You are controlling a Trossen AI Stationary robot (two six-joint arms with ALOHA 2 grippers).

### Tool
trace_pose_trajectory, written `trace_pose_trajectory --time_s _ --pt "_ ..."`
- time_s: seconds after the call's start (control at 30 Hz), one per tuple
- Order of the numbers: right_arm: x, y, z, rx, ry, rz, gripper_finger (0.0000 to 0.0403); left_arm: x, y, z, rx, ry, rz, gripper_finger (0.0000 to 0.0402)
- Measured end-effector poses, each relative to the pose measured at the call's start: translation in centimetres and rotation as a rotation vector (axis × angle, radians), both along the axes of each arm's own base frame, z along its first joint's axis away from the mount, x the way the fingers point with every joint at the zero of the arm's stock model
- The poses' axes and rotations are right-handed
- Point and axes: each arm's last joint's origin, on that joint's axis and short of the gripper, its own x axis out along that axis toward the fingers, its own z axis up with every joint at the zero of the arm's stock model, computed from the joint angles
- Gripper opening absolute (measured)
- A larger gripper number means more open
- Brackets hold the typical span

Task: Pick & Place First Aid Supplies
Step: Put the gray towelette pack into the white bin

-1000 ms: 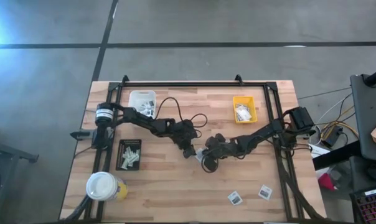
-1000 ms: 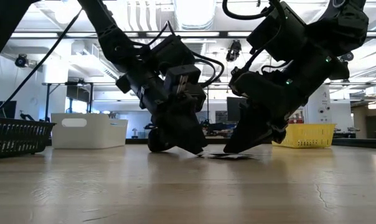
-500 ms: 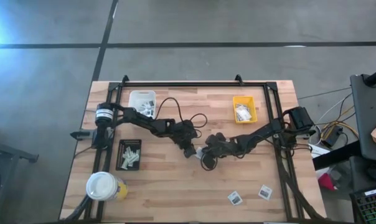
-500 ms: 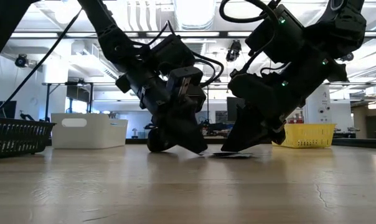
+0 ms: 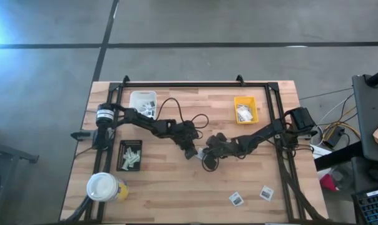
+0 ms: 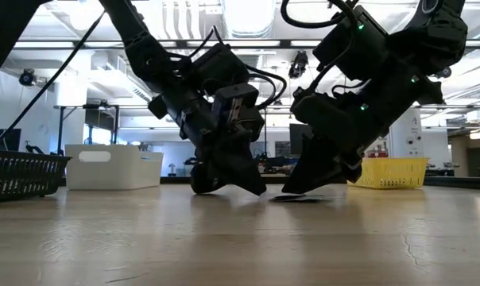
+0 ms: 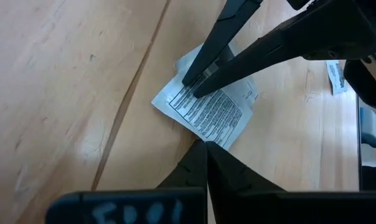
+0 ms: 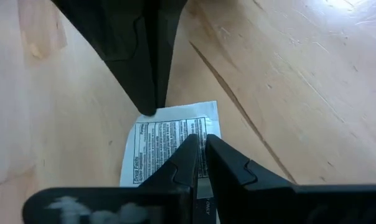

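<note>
Beside the yellow tray holding sorted supplies, the left claw is shut and empty and the right claw, fingers pressed together, pinches one printed packet lying on the surface; two packets lie nearer the front edge, unsorted.

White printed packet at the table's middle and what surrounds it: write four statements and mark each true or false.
1. The flat white printed packet lies on the wooden table between both grippers. True.
2. The left gripper stands wide open. False: it is shut at the packet's edge.
3. The yellow tray is empty. False: it holds white supplies.
4. Two small packets lie near the table's front edge. True.
</note>
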Motion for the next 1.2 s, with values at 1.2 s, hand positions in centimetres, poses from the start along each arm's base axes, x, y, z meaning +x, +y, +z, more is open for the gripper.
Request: trace_pose_trajectory --time_s 1.2 --pt "-3.9 3.2 5.8 -0.377 0.102 0.713 0.0063 0.0 -0.9 1.9 0.232 -0.162 -0.188 0.0000"
